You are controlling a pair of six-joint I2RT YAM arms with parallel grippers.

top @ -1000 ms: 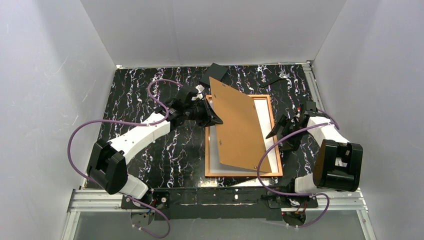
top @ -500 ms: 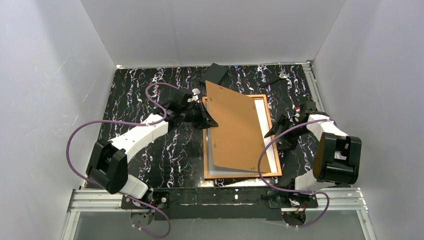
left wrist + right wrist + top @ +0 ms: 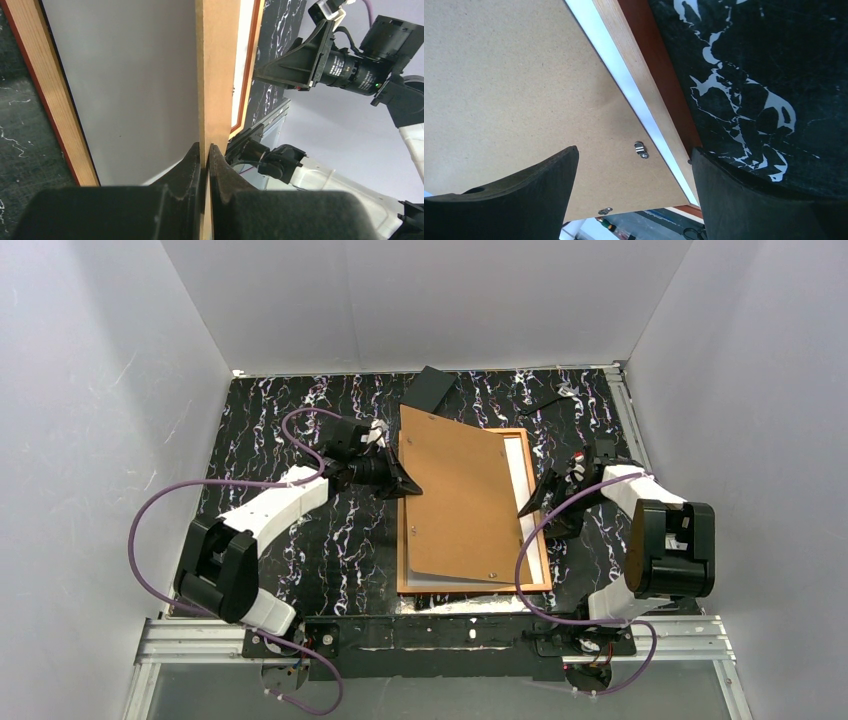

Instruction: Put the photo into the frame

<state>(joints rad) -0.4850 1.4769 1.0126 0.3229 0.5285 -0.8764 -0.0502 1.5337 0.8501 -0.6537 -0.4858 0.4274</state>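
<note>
The frame (image 3: 500, 588) lies flat on the table, its orange-red border around a pale grey-white sheet, the photo (image 3: 517, 465), plain side up. A brown board (image 3: 460, 500) covers most of both, skewed, with its far corner past the back rail. My left gripper (image 3: 405, 483) is shut on the board's left edge (image 3: 217, 75) and holds it raised above the photo (image 3: 125, 90) and the frame's rail (image 3: 55, 100). My right gripper (image 3: 530, 502) stands open at the frame's right side. Its fingers (image 3: 749, 200) straddle the board's corner (image 3: 524, 75), the photo's strip (image 3: 606, 50) and the frame's rail (image 3: 656, 60).
A black flat object (image 3: 432, 388) lies at the back behind the board. Small dark and white bits (image 3: 556, 397) sit at the back right. White walls close in three sides. A purple cable (image 3: 527, 560) loops over the frame's right front corner.
My left gripper has drawn the board leftward and lowered it flatter over the frame. The frame has slid a little left. My right gripper has moved in to the frame's right edge.
</note>
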